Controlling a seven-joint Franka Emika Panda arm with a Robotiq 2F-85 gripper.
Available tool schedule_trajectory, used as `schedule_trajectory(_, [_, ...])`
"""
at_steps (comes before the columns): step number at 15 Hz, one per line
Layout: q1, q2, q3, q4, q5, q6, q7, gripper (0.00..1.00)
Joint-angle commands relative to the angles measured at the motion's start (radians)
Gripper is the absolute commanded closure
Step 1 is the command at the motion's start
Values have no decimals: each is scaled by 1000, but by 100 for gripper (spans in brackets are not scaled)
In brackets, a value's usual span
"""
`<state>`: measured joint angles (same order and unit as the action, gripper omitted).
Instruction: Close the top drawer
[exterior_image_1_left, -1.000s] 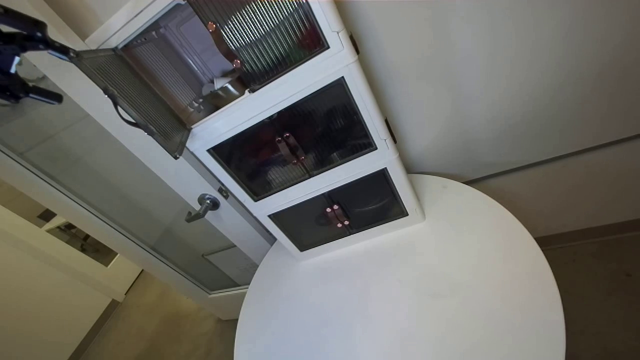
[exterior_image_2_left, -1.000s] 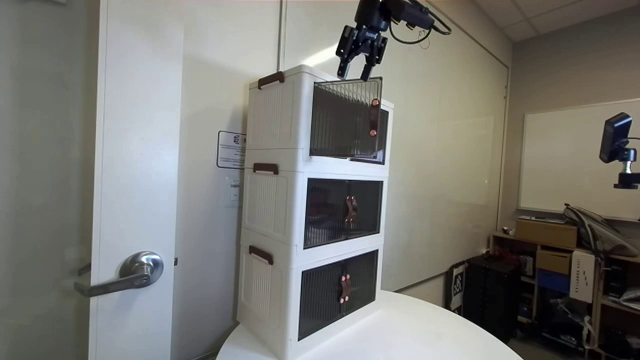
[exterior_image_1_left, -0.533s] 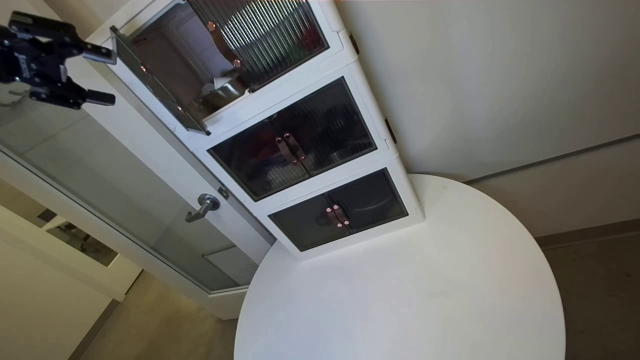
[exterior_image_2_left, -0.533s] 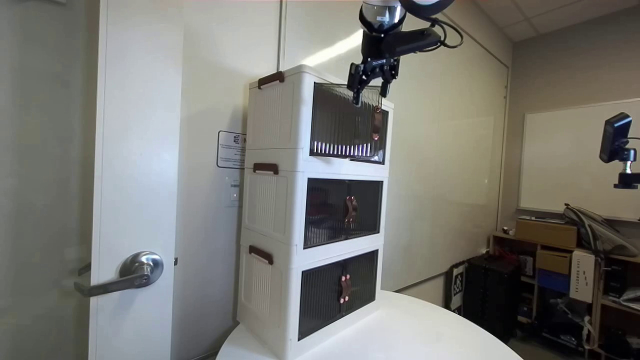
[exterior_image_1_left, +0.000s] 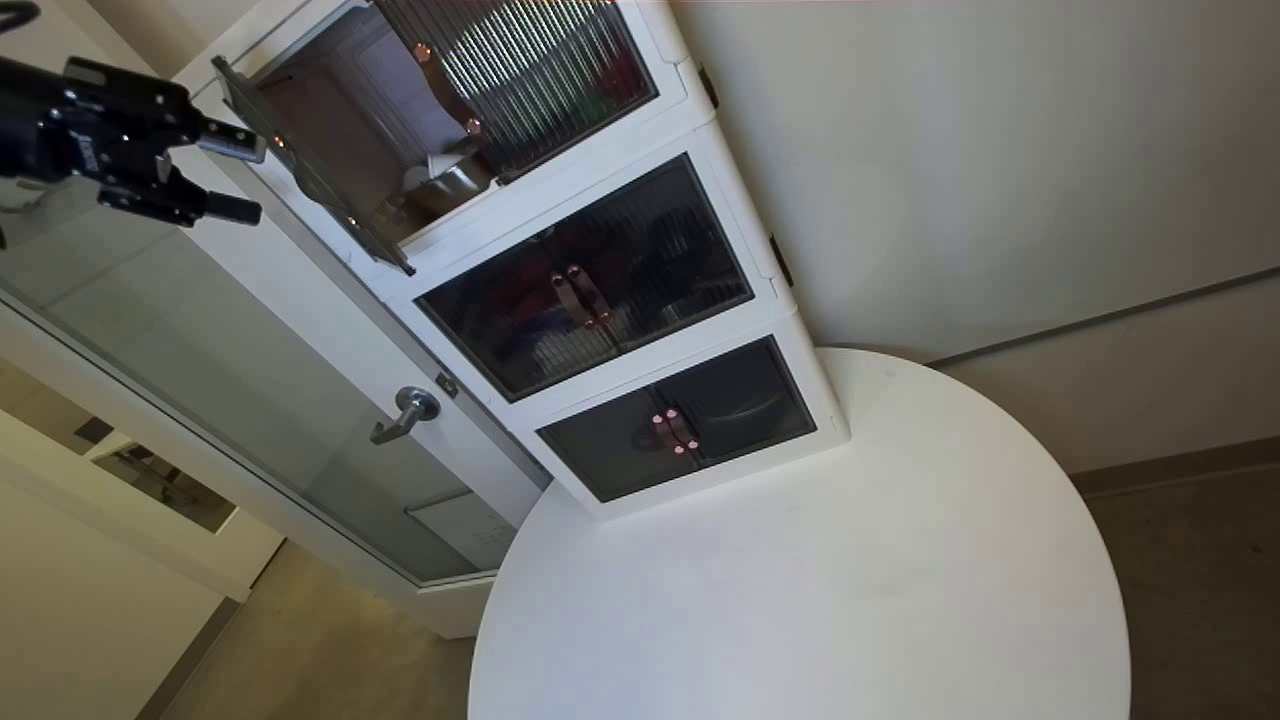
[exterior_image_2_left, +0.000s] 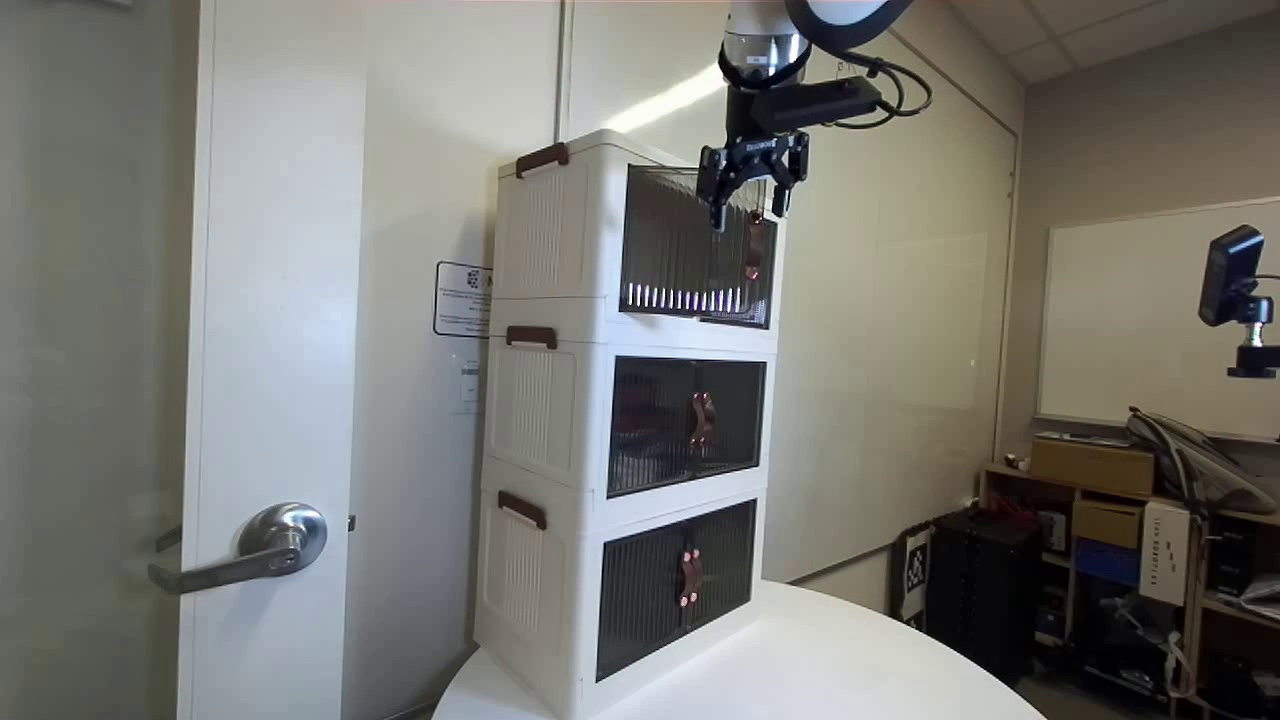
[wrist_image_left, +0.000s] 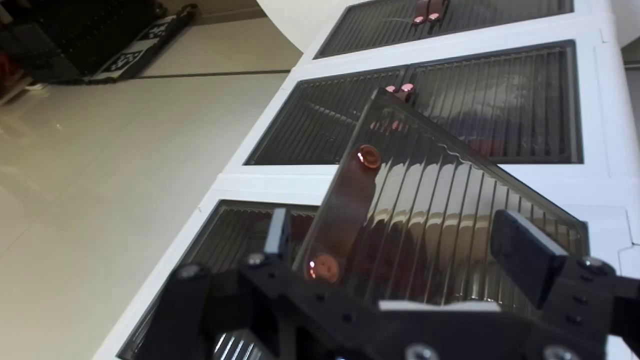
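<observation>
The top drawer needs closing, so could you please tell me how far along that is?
Done: one ribbed door of the top drawer looks shut. In hand: its partner door stands ajar, with the open, unladen pincer by its outer face; contact I cannot tell. Left: most likely, pushing that door fully shut, since a metal container shows through the gap.

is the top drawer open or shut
Open: one door of the top drawer stands swung out, exposing a metal container inside.
</observation>
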<state>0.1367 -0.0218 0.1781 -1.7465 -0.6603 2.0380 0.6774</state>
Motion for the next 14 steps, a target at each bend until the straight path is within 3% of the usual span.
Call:
schedule_trajectory(1, [-6, 11, -18, 23, 69, 106, 102, 0])
schedule_trajectory(4, [-14, 31, -32, 11, 60, 241, 196, 0])
schedule_trajectory(9, [-20, 87, -67, -24, -110, 513, 374, 0])
schedule_trajectory(14, [-29, 158, -105, -33, -271, 687, 526, 0])
